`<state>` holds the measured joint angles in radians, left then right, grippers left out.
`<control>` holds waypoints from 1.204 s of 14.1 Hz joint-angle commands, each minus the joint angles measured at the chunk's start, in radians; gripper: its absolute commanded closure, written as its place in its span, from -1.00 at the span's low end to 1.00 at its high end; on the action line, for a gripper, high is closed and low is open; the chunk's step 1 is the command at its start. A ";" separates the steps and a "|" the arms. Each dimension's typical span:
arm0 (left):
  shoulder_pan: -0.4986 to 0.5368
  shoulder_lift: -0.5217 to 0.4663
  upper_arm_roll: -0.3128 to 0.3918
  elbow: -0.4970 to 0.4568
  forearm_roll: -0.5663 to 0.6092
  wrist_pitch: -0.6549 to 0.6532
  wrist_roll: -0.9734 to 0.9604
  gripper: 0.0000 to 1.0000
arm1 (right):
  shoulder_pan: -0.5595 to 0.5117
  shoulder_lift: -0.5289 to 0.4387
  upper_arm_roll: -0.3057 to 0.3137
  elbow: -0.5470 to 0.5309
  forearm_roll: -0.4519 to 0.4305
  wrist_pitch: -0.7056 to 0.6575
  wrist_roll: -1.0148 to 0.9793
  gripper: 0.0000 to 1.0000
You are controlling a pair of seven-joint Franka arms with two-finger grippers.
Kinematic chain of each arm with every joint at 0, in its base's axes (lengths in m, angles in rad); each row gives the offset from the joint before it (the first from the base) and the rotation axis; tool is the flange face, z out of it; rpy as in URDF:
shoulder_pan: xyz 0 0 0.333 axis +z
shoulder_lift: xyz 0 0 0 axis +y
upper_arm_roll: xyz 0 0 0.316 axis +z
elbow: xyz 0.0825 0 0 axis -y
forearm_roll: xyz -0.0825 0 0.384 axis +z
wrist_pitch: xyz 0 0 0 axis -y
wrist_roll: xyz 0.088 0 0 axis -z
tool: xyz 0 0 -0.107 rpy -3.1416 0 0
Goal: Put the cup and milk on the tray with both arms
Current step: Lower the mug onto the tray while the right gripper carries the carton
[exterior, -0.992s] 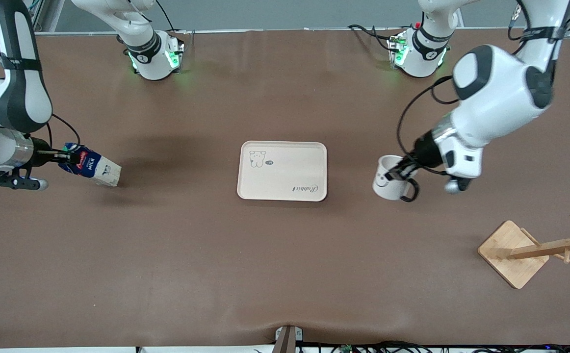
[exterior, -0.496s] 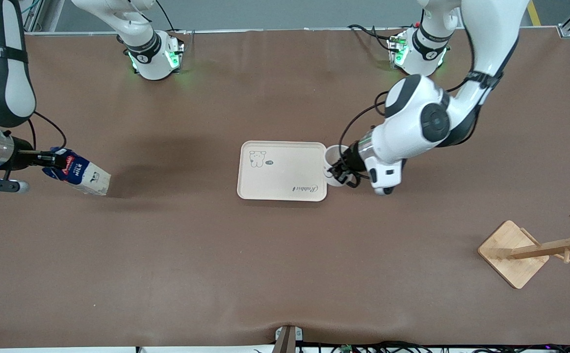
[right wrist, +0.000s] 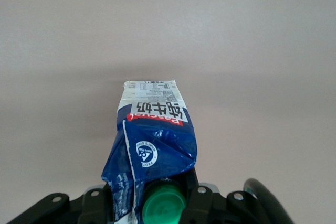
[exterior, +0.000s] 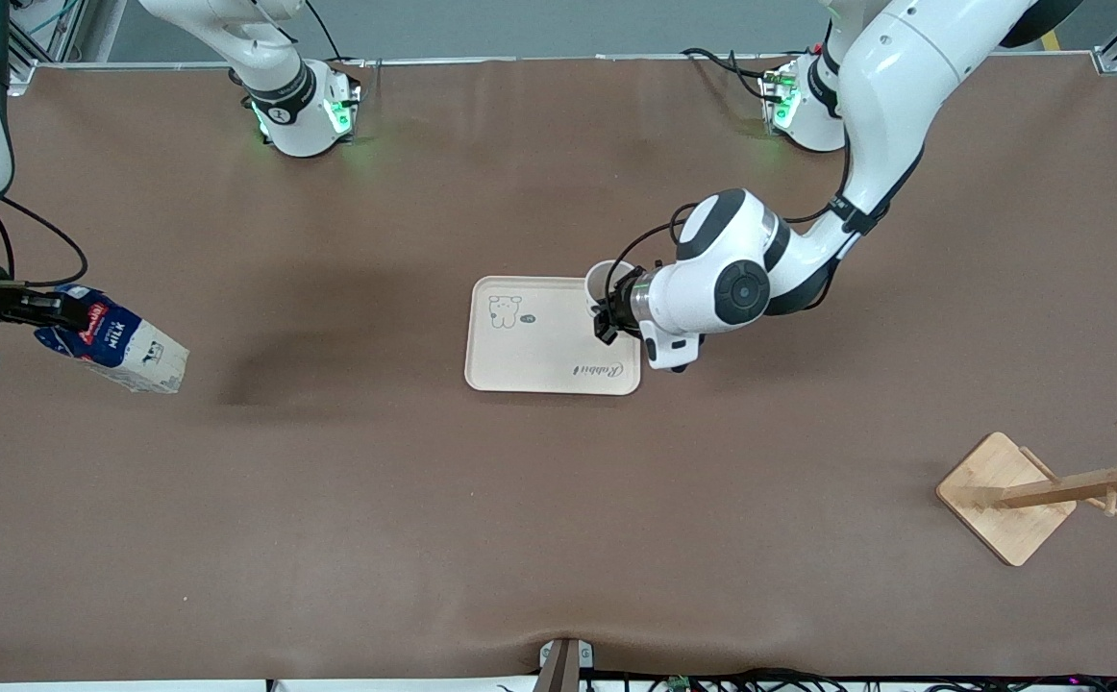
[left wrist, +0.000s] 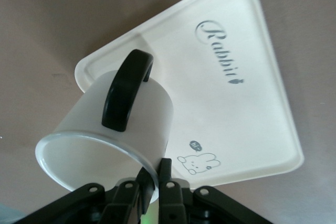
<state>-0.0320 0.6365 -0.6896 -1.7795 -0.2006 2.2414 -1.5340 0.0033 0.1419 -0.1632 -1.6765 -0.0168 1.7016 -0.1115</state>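
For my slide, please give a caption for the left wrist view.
Left gripper holds the cup by its rim, tilted over the tray.

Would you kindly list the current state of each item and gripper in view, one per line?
Cup: held by its rim, tilted, in the air over the tray's edge.
Milk carton: held at its top, tilted, off the table, green cap on.
Tray: flat on the table, nothing resting on it.
Left gripper: shut on the cup's rim.
Right gripper: shut on the carton's top.
Wooden rack: on the table, nothing hung on it.
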 commanded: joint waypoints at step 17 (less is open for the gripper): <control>-0.011 0.060 0.051 0.110 0.029 0.026 -0.021 -1.00 | 0.417 0.031 0.001 0.126 0.108 -0.221 0.213 1.00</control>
<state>-0.0393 0.7102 -0.6464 -1.7106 -0.1979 2.2851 -1.5344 0.3970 0.1636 -0.1516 -1.5692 0.0251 1.4889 0.0792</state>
